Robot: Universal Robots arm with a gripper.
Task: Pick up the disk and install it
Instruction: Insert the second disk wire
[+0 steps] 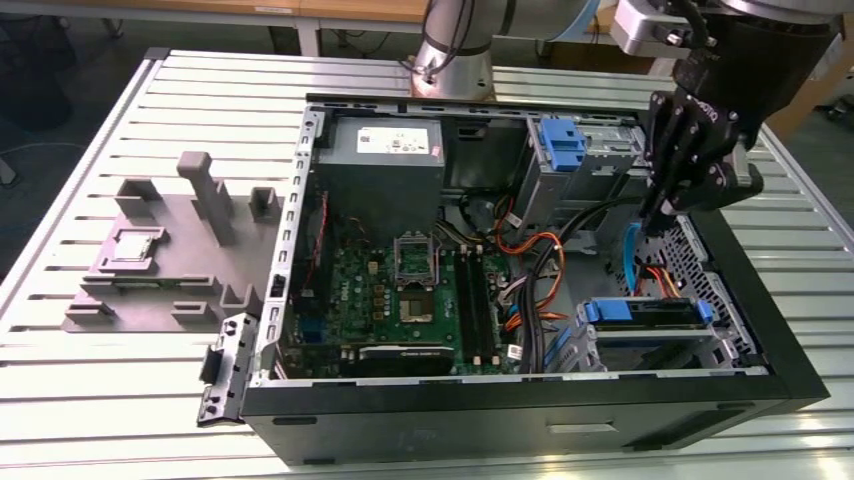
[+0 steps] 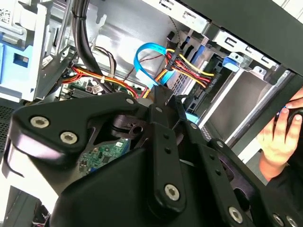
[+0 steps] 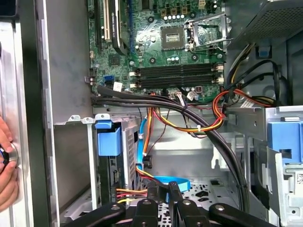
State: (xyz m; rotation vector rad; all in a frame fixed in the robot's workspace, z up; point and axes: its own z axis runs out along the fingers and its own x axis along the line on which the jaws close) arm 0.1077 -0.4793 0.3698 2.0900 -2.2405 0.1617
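Hangs the gripper inside the open computer case, fingers drawn together on nothing. Finds the disk seated in the drive bay just beside. Likely dense, stiff, shock-sensitive; best gripped by its blue side rails, never the circuit face.
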